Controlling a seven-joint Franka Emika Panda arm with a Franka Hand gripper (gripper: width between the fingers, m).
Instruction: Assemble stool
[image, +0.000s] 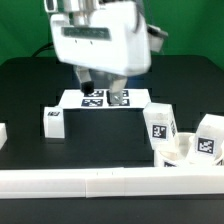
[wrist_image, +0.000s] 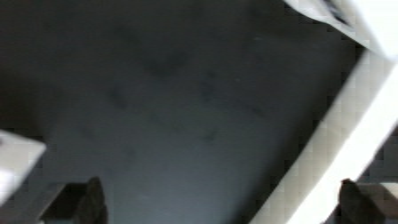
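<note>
I find the hand (image: 102, 88) in the upper centre of the exterior view, its fingers well apart and nothing between them. It hangs over the bare bench and is not touching it. The wrist view agrees: both fingertips (wrist_image: 80, 200) show with only the bare dark bench (wrist_image: 178, 100) between them and a strip of white border rail (wrist_image: 347, 130) off to one side. No stool part is in reach of the fingers. The stool parts lie nearer the camera than the hand, on both sides of it. One lone leg (image: 55, 121) sits at the exterior view's left, apart from everything else. Two more legs (image: 160, 122) (image: 208, 135) sit at the exterior view's right, close to what I take to be the seat disc (image: 175, 152), just behind the long border rail (image: 100, 182). In my judgement the lone leg is the cleaner target, since it sits below and left of the hand in the frame with open bench around it. I cannot make out its long axis at this resolution, so wrist alignment would need checking on approach.
</note>
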